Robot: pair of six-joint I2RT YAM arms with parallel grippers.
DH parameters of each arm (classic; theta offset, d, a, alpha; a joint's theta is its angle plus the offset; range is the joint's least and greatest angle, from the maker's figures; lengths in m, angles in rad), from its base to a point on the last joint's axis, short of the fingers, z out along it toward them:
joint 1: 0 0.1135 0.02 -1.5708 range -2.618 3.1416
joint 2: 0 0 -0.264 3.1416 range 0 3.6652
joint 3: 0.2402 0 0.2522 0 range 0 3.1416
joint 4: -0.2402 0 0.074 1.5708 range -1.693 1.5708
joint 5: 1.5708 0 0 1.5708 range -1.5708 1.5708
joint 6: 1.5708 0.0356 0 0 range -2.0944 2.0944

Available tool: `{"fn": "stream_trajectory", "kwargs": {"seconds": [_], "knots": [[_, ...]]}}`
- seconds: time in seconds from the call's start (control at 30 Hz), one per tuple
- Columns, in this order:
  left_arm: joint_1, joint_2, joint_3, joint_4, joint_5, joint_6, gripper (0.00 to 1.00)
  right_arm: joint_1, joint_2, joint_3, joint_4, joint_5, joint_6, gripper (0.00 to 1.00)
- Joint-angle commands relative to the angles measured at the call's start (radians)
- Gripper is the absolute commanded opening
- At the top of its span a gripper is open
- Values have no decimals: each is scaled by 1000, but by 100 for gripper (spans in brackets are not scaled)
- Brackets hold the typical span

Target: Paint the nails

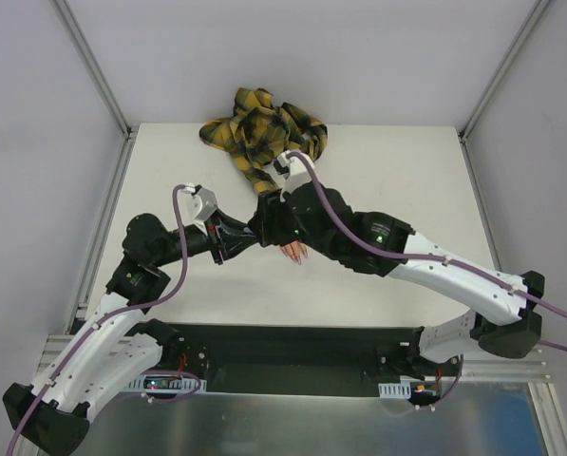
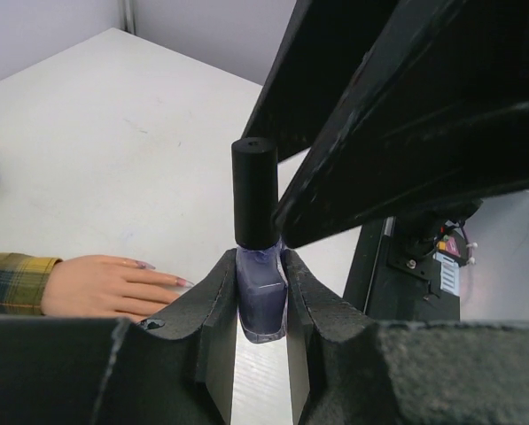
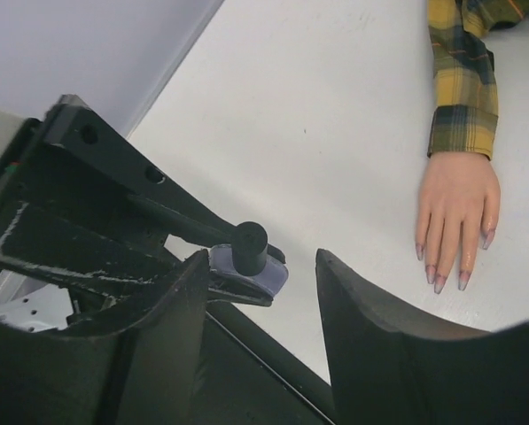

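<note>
A small dark purple bottle (image 2: 262, 292) with a tall black cap (image 2: 254, 190) stands upright, and my left gripper (image 2: 260, 266) is shut on its glass body. My right gripper (image 3: 262, 258) is open, its fingers on either side of the cap (image 3: 251, 247), which sits nearer the left finger (image 3: 171, 305). The peach mannequin hand (image 3: 460, 199) lies flat on the table in a yellow-black plaid sleeve (image 3: 463, 88). The nails (image 3: 440, 282) are pinkish-purple, and they also show as nails (image 2: 182, 282) just left of the bottle. From above, both grippers meet beside the hand (image 1: 293, 251).
The plaid sleeve (image 1: 261, 133) bunches at the far edge of the white table (image 1: 397, 171). Grey walls and metal frame posts (image 1: 93, 66) ring the table. The black base plate (image 1: 292, 356) runs along the near edge between the arm bases.
</note>
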Motion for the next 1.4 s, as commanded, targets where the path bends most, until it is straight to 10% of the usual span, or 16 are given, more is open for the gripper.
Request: {"fn": "stream_trajectory", "kwargs": {"seconds": [0.0,0.27,0.37,0.53,0.67,1.0,1.17,1.37], "knots": [[2,-16,45,26,-18,16,0,25,34,69,-7,113,29,51],[2,-40,41,38,-5,2,0,32,62,47,45,82,36,30],[2,-45,35,61,18,-15,0,31,48,11,94,15,-32,1],[2,-43,1,278,173,-139,0,-35,-73,-232,342,-631,-543,0],[0,-34,-71,560,320,-346,0,-202,-37,-217,423,-1196,-504,0],[-5,-30,-76,561,357,-328,0,-207,-33,-232,449,-1190,-399,0],[-5,-43,-62,465,279,-258,0,-181,-61,-215,399,-887,-347,65],[-5,-68,-28,238,111,-109,0,-71,-86,-131,202,-407,-307,79]]}}
